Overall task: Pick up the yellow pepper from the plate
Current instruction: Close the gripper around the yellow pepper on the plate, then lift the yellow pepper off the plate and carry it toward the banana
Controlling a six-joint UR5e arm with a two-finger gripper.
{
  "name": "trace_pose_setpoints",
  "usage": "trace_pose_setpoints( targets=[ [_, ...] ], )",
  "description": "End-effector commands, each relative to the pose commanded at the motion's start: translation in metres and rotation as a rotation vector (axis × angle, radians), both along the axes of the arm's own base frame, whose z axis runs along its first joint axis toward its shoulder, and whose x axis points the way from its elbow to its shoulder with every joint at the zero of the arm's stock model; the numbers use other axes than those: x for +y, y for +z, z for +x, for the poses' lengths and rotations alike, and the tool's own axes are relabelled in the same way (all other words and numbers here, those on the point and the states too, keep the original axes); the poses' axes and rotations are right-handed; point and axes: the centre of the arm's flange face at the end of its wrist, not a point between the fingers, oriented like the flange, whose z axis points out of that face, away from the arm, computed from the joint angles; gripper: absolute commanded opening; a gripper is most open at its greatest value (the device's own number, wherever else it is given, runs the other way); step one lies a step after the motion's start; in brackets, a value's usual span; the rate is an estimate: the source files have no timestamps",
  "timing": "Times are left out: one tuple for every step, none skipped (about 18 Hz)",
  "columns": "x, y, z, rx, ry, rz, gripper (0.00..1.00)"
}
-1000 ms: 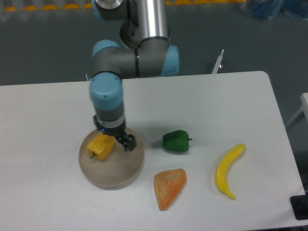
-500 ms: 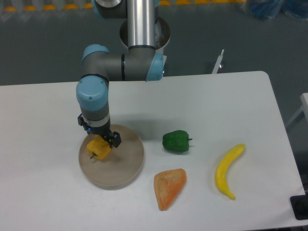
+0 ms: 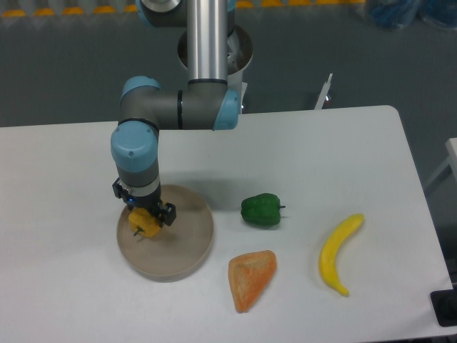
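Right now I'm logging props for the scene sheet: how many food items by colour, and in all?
Yellow: 2, pepper and banana
Green: 1, pepper
Orange: 1, wedge
Total: 4

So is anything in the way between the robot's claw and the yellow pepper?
No, nothing visible is in the way. The gripper is right down over the yellow pepper on the plate. The green pepper sits off to the side.
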Motion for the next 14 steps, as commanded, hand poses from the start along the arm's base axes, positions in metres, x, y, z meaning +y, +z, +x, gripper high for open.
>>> trace_pose_setpoints(
  targets=[
    [0.000, 0.002, 0.000, 0.001, -0.005, 0.003, 0.06],
    [0.001, 0.006, 0.000, 0.002, -0.006, 0.011, 0.00],
    [0.003, 0.017, -0.003, 0.005, -0.003, 0.031, 0.00],
    [0.004, 0.032, -0.013, 0.011, 0.009, 0.056, 0.00],
    [0.002, 0.046, -0.032, 0.023, 0.038, 0.074, 0.00],
    [0.004, 0.063, -0.055, 0.039, 0.054, 0.105, 0.00],
    [0.005, 0.071, -0.085, 0.052, 0.055, 0.120, 0.00],
    [0.004, 0.076, -0.109, 0.061, 0.058, 0.130, 0.00],
    [0.004, 0.093, -0.150, 0.077, 0.078, 0.161, 0.00],
    [0.001, 0.108, -0.175, 0.094, 0.090, 0.181, 0.00],
    [0.001, 0.115, -0.193, 0.102, 0.085, 0.182, 0.00],
    [-0.001, 0.118, -0.212, 0.107, 0.066, 0.176, 0.00],
    [-0.004, 0.120, -0.231, 0.113, 0.048, 0.166, 0.00],
    [-0.009, 0.118, -0.252, 0.119, 0.029, 0.152, 0.00]
  ],
)
